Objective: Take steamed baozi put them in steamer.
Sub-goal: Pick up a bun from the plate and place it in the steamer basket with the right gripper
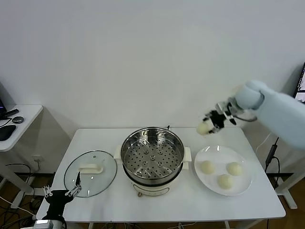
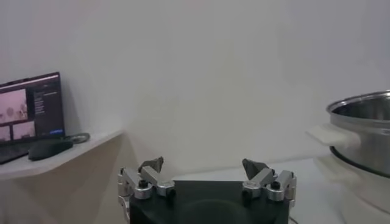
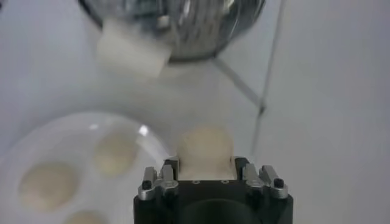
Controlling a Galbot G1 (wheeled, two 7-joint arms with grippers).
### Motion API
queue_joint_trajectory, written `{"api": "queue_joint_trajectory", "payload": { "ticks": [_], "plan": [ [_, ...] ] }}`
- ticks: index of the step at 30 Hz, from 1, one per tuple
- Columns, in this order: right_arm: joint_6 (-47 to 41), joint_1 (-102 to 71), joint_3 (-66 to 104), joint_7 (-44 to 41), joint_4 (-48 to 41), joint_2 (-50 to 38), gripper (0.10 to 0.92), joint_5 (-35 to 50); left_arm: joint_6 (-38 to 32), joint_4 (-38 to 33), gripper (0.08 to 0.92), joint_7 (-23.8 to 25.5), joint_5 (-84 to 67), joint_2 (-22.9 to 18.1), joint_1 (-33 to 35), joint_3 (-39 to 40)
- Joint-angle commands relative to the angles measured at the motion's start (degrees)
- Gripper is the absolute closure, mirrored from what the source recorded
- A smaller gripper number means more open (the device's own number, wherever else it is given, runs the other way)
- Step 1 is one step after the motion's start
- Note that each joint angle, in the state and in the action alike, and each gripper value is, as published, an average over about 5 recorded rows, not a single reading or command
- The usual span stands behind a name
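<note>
My right gripper hangs in the air above the table, between the steamer and the plate, shut on one cream-white baozi. That held baozi is raised above the plate's far left rim. Three more baozi lie on the white plate. The steamer, a shiny steel pot with a perforated tray, stands at the table's middle with nothing on the tray. My left gripper is parked in the air above the table's front left corner, open and holding nothing; the left wrist view shows its fingers spread wide.
A round glass lid with a white handle lies flat to the left of the steamer. A small side table with a dark device stands at far left. A cable hangs off the table's right side.
</note>
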Motion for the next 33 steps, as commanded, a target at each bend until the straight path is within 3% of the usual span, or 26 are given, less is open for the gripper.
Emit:
{"api": "queue_joint_trajectory", "payload": {
  "ticks": [1,6,12,21,33],
  "plan": [
    [8.3,15.7,-13.3,0.6,3.9,9.7,0.480,12.6,0.3,-0.3,0.177,0.0,-0.3,0.0,-0.3,0.0],
    [14.5,12.9,-14.8,1.5,0.6,19.2,0.474,11.2,1.0,-0.3,0.177,0.3,-0.1,-0.1,-0.7,0.2],
    [24.6,8.8,-16.6,1.5,-6.2,27.9,0.466,2.6,1.2,0.0,0.177,0.4,-0.1,-0.3,-0.7,-0.5],
    [34.7,2.3,-16.1,4.5,-14.3,30.5,0.465,-12.8,1.2,-0.1,0.177,0.4,0.0,-0.6,-0.2,-1.2],
    [41.5,-3.1,-10.4,8.6,-21.5,33.4,0.465,-27.6,1.3,0.0,0.177,0.4,-0.1,-0.8,-0.5,-1.6]
  ]
}}
